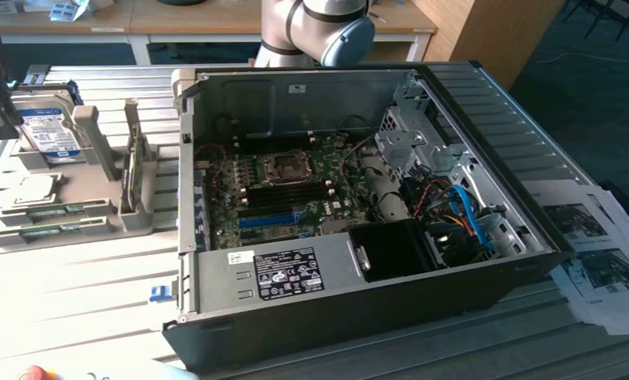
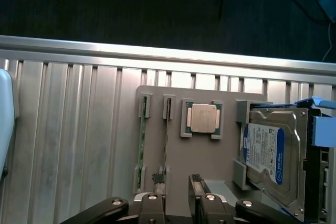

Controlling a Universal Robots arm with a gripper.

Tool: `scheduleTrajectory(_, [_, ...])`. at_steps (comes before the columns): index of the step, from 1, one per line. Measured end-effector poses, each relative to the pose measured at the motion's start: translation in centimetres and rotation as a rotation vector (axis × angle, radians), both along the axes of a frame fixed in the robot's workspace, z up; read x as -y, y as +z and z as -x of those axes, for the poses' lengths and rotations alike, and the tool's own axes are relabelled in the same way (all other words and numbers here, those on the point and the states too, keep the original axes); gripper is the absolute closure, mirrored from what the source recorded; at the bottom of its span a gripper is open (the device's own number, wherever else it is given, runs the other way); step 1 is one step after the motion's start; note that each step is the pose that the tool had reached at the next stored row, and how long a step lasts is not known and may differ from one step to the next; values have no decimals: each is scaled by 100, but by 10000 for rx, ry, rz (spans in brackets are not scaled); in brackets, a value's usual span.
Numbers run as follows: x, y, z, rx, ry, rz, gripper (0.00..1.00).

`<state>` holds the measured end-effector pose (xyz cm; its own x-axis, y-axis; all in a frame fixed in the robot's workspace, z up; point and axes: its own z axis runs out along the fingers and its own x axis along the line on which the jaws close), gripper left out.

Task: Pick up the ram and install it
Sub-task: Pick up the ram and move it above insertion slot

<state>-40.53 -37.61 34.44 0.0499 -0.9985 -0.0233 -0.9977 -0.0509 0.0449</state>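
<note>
The gripper [image 2: 176, 182] hovers over a grey tray [image 2: 178, 156], jaws apart and empty. Near it, a green ram [image 2: 142, 148] stands on edge in its slot.

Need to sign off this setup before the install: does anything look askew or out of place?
Nothing stands out. Both ram sticks sit in their holder slots, the processor lies flat in its recess, the hard drive rests in its cradle, and the case lies open.

Grn ram [image 2: 141, 148], edge-up in tray [image 2: 181, 161] slot
</note>
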Motion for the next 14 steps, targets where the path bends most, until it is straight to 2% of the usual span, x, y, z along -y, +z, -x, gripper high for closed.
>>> scheduleTrajectory(14, [0, -179, 0, -1, 0, 0, 69])
